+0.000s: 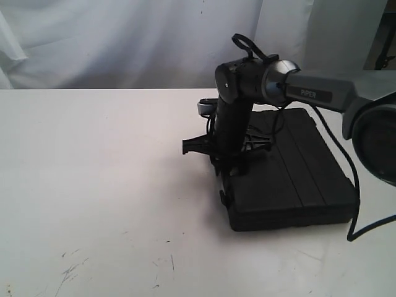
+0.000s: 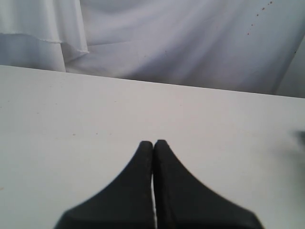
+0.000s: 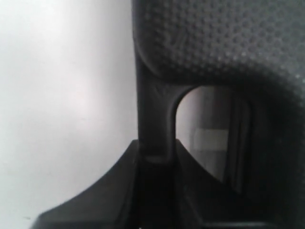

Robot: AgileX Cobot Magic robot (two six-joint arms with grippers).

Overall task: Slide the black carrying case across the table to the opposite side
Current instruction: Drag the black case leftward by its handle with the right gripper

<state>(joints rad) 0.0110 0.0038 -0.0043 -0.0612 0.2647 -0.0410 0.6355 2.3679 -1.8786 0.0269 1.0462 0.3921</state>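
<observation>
Black carrying case (image 1: 297,179) is lying flat on the white bench (image 1: 93,185), right of centre in the ext. view, lid up. Right arm is reaching in from the right & bending down over the case's left edge. There the right pincer (image 3: 157,153) is pinching the handle (image 3: 153,109), one finger on each side of the thin bar. Left pincer (image 2: 153,145) is pointing across bare bench, its fingers pressing together tip to tip w/ nothing between them. White drape (image 1: 124,43) is hanging behind the bench. Dark scuff marks (image 1: 71,269) are showing on the surface at near left.
</observation>
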